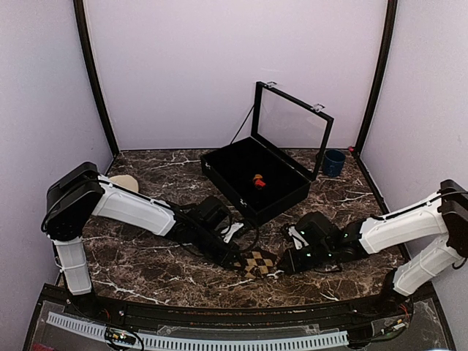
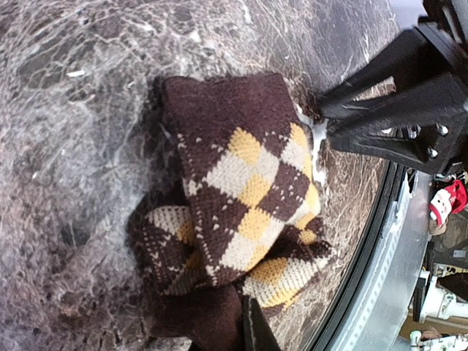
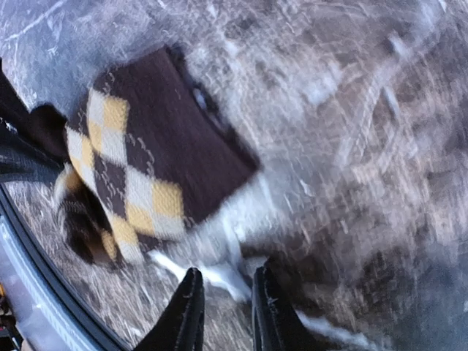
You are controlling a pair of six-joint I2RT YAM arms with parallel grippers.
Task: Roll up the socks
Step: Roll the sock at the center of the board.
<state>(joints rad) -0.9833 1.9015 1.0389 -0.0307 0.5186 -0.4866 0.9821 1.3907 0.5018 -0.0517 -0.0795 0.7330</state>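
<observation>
A dark sock with tan and yellow diamonds (image 1: 260, 262) lies folded into a loose bundle (image 2: 241, 190) on the marble table, near the front edge. My left gripper (image 2: 245, 325) is shut on its plain dark end, and only one finger (image 2: 256, 333) shows. To the sock's right, my right gripper (image 3: 227, 274) is low over the table, with its jaws a little apart and nothing between them. It is a short way from the sock's dark cuff (image 3: 175, 131). A small red-and-orange object lies inside the black box.
An open black box (image 1: 219, 170) with a raised glass lid (image 1: 292, 128) stands behind the sock. A blue cup (image 1: 334, 162) is at the back right and a tan object (image 1: 124, 183) at the back left. The table's raised front rail (image 2: 380, 256) runs close to the sock.
</observation>
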